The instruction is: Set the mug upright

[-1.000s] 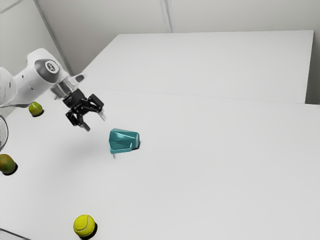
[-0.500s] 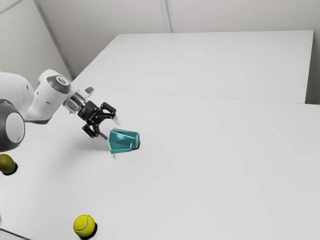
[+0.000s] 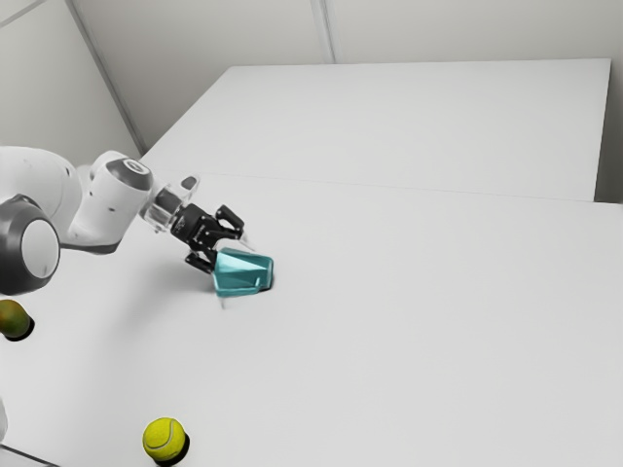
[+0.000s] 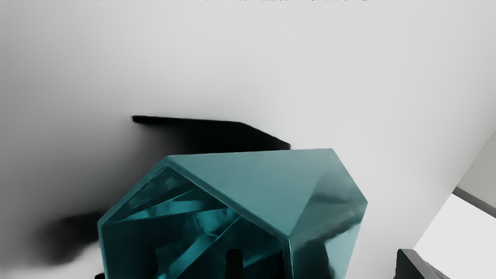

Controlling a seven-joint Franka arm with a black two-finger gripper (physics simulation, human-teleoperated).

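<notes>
"So, what's in the exterior view?"

"The mug [image 3: 245, 275] lies on its side on the table [image 3: 389, 341], right up by my gripper [image 3: 232, 257]."

"And the wrist view?"

"My fingers [image 4: 410, 266] are spread wide, holding nothing, and the mug opens toward me."

The exterior view looks from beside my arm [image 3: 107, 206], from above, facing slantwise down across the table [image 3: 409, 331] toward the wall [image 3: 467, 29] at twelve o'clock. It stands well back, with my arm coming in at nine o'clock, a tennis ball [image 3: 164, 440] at seven and the mug [image 3: 245, 273] just off centre toward eight. The wrist view looks from my own hand, very near, past my gripper [image 3: 232, 257] and partly into the mug's open mouth. Both views share the mug, my gripper and the tabletop beside them.
</notes>
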